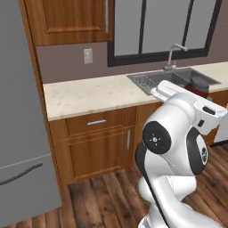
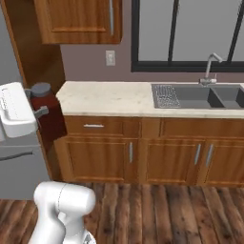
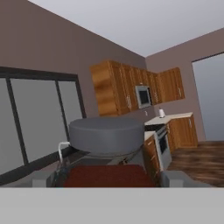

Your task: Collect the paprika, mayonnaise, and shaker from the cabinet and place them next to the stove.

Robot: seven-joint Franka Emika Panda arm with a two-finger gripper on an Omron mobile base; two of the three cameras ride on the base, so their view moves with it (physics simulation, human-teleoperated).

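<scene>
Fridge at far left, closed cabinet high to its right, then a bare pale surface running right to the sink under the window. You are mid-carry here, and none of this stretch is where the load goes.

The hand is pinching the paprika, its two dark fingertips set wide on either side of the dark red body, with the grey-looking cap rising just in front of the hand camera. In the right base view the bottle hangs in the air off the arm's white wrist, clear of the surface and the drawers below.

In the hand view, the stove stands well apart from you at the far end of the room, under the microwave. A short stretch of surface lies on its far side and carries a small white object.

To do this step well, I judge that you should:
- Keep the bottle level while the base drives.
- Hold the grip steady, because the jaws sit wide and a squarish body may twist.
- Lift high enough to clear the surface edge before reaching in.
- Set the bottle down upright beside the cooktop, not on the glass, leaving room for two more items.
- Only then let the fingers part.
</scene>
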